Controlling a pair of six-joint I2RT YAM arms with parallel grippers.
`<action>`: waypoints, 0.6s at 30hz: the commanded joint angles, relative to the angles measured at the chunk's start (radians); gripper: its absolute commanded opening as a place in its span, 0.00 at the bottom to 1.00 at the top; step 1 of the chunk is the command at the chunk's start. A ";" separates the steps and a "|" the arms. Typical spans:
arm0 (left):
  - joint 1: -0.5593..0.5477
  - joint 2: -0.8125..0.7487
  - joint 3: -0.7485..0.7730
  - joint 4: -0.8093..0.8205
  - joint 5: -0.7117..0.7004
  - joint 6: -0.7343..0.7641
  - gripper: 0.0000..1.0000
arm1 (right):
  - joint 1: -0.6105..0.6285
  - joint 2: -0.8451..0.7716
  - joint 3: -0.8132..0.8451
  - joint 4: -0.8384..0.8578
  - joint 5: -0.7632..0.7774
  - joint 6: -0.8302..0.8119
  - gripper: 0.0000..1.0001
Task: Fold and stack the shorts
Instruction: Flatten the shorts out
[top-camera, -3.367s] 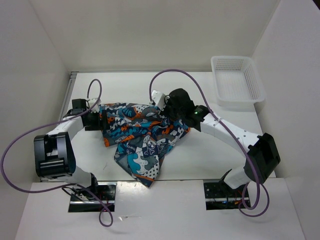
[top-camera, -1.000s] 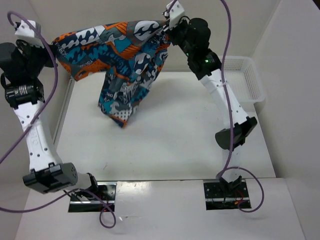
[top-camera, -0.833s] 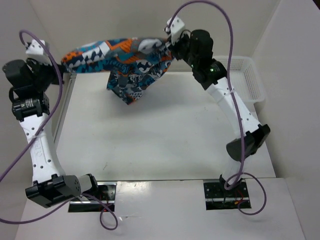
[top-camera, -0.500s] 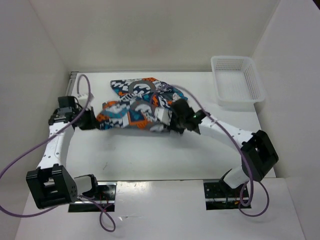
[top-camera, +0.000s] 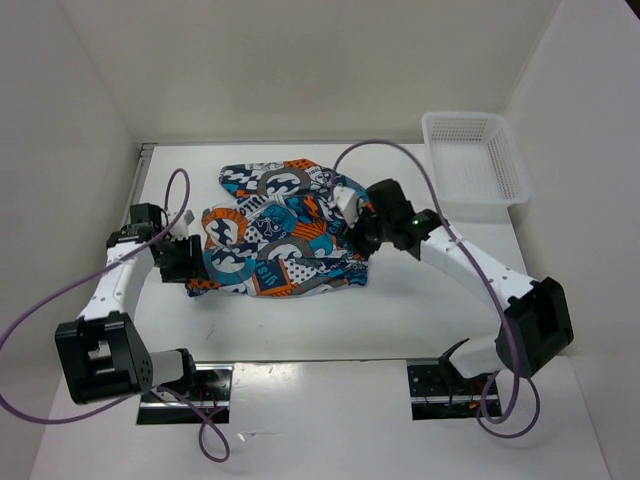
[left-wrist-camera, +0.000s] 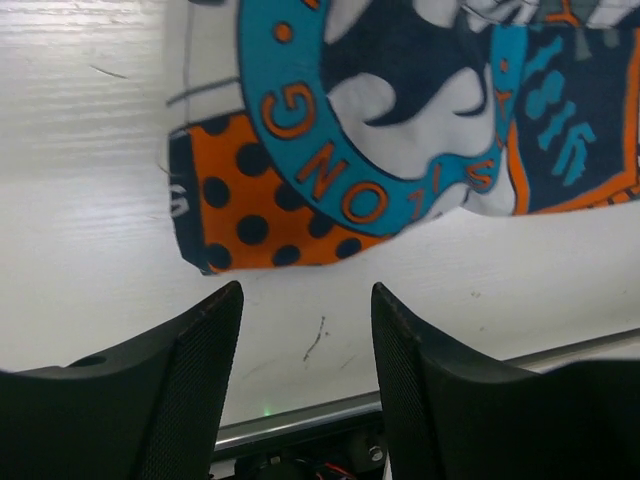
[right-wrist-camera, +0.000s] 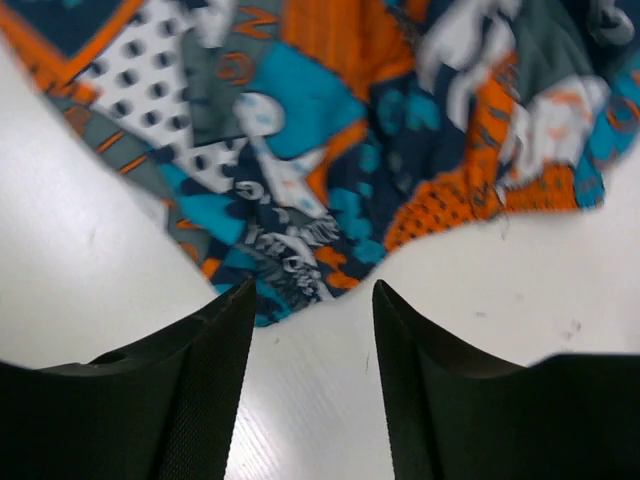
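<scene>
The shorts (top-camera: 280, 225), printed in teal, orange, navy and white, lie spread and rumpled on the white table, a little left of its middle. At their left edge my left gripper (top-camera: 185, 262) stands open; in the left wrist view nothing is between its fingers (left-wrist-camera: 200, 380) and an orange dotted corner of the shorts (left-wrist-camera: 250, 215) lies just beyond. My right gripper (top-camera: 352, 238) is open at the shorts' right edge. The right wrist view shows bare table between its fingers (right-wrist-camera: 215, 370) and the shorts' hem (right-wrist-camera: 300, 260) just ahead.
A white mesh basket (top-camera: 472, 165) stands at the back right of the table. White walls close in the table on the left, back and right. Purple cables loop from both arms over the table.
Both arms came down from holding the shorts stretched in the air and laid them on the table. Both grippers then opened and let go of the fabric.
</scene>
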 joint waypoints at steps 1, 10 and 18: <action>0.046 0.080 0.054 0.049 0.006 0.002 0.62 | -0.133 0.044 0.024 0.105 -0.087 0.298 0.54; 0.075 0.293 0.129 0.091 0.080 0.002 0.63 | -0.204 0.157 -0.008 0.208 -0.113 0.459 0.51; 0.095 0.345 0.133 0.082 0.069 0.002 0.66 | -0.291 0.208 -0.088 0.230 -0.176 0.544 0.58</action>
